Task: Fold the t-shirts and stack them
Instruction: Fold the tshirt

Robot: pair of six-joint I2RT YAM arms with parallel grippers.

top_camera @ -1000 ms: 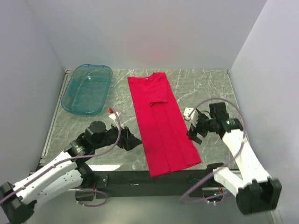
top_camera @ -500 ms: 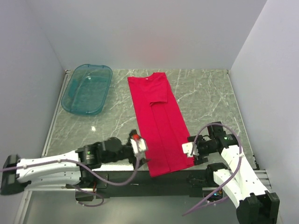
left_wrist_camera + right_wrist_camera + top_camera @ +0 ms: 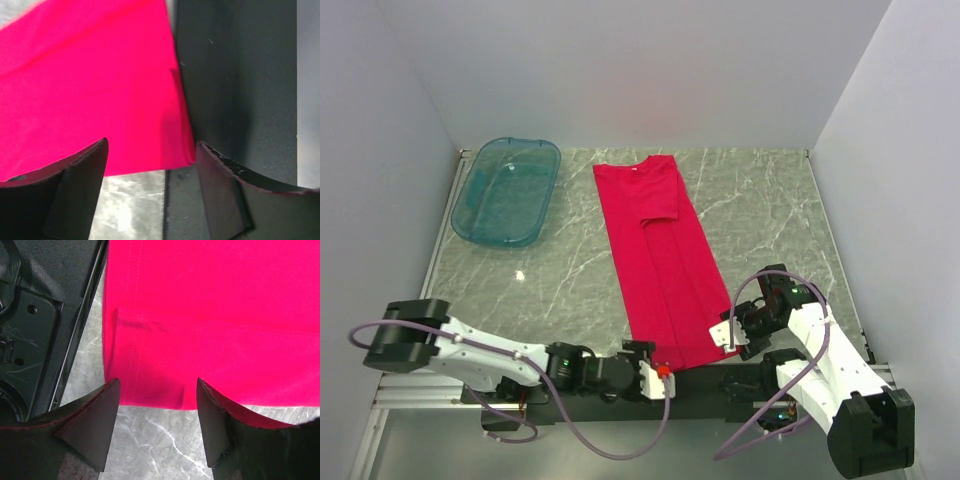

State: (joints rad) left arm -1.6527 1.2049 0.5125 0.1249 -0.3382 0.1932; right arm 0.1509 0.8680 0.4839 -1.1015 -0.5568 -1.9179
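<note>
Left gripper (image 3: 151, 145) swung low, perhaps touching t-shirt (image 3: 90, 90)

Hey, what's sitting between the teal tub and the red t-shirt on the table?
Nothing. The top external view shows only bare marble table between the teal tub and the red t-shirt, which lie apart.

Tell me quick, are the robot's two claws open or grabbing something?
Left gripper: open, holding nothing, at a near corner of the shirt.
Right gripper: open, holding nothing, at the shirt's other near corner.
</note>
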